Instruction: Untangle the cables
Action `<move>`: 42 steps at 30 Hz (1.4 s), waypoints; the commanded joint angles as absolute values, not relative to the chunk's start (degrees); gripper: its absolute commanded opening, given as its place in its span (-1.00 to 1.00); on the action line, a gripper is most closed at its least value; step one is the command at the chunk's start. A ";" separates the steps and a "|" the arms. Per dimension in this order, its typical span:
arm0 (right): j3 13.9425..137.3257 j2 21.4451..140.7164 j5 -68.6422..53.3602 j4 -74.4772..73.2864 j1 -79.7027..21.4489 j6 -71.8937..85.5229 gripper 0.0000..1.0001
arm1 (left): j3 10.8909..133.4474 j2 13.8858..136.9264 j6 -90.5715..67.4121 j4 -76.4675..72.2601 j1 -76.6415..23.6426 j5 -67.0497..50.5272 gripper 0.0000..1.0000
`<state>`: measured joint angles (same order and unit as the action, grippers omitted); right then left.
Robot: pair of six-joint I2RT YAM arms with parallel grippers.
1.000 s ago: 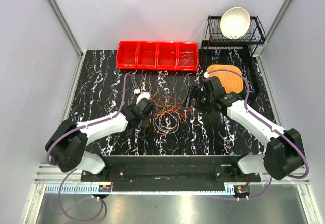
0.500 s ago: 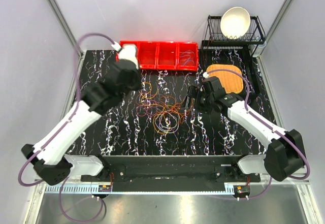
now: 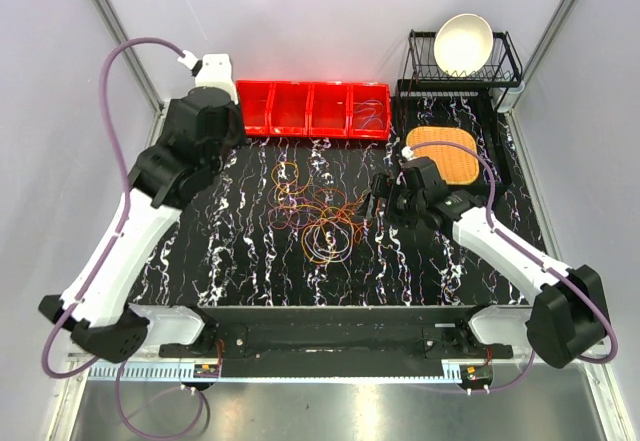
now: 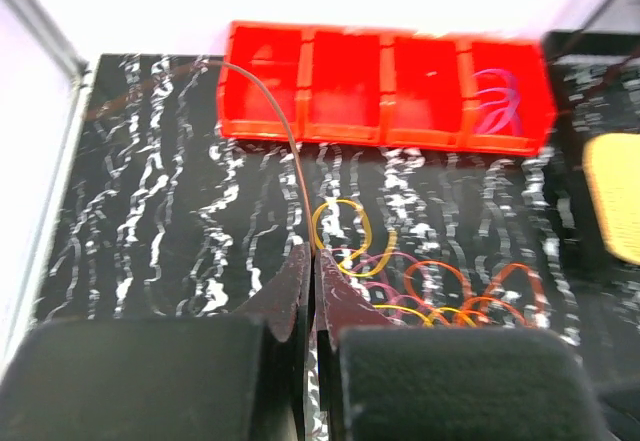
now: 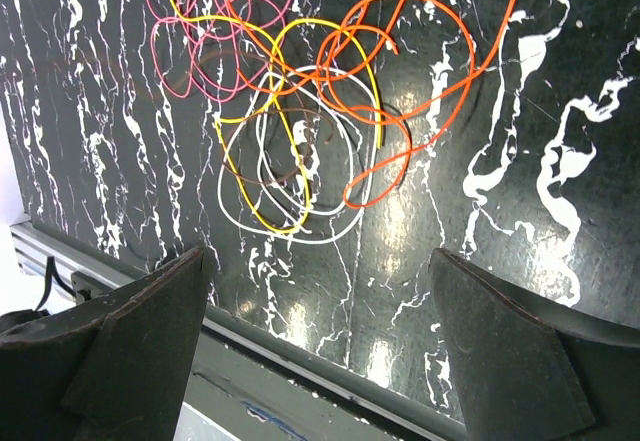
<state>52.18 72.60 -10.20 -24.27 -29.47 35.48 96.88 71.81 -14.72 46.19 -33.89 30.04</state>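
Observation:
The cables (image 3: 320,211) lie as a loose tangle of orange, yellow, pink and white loops mid-table. My left arm (image 3: 200,126) is raised high at the back left. In the left wrist view the left gripper (image 4: 312,256) is shut, and one thin dark cable (image 4: 290,146) runs from its tips up towards the bins. The tangle (image 4: 400,281) lies just beyond the tips. My right gripper (image 3: 378,193) sits at the pile's right edge, open wide with nothing between its fingers. The right wrist view has that gripper (image 5: 320,253) near the loops (image 5: 300,111).
A red four-part bin (image 3: 310,109) stands at the back, with a few purple wires (image 3: 370,111) in its right compartment. An orange mat (image 3: 445,151) and a black dish rack (image 3: 505,61) holding a white bowl (image 3: 463,43) are at the back right.
My left arm has risen from the pile's left side and swung up and back to the left, its gripper still shut. The right arm has barely moved.

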 commanded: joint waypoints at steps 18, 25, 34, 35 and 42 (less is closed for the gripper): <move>46.84 68.64 -16.78 -16.08 -30.15 33.23 0.93 | 132.11 96.51 -5.63 16.23 -17.41 23.29 -1.00; 46.41 69.08 -21.87 -12.49 -30.15 30.33 0.94 | 138.43 100.29 -12.56 17.23 -14.68 17.77 -1.00; 54.57 78.04 -24.70 -4.93 -30.49 26.89 0.86 | 120.59 89.56 -14.33 11.16 -14.68 14.59 -1.00; 56.49 79.26 -24.18 -4.23 -30.59 26.81 0.85 | 120.50 89.56 -14.15 11.95 -14.68 13.55 -1.00; 69.68 95.78 -23.20 -2.37 -34.71 23.30 0.78 | 117.34 87.63 -13.10 12.31 -14.76 10.90 -1.00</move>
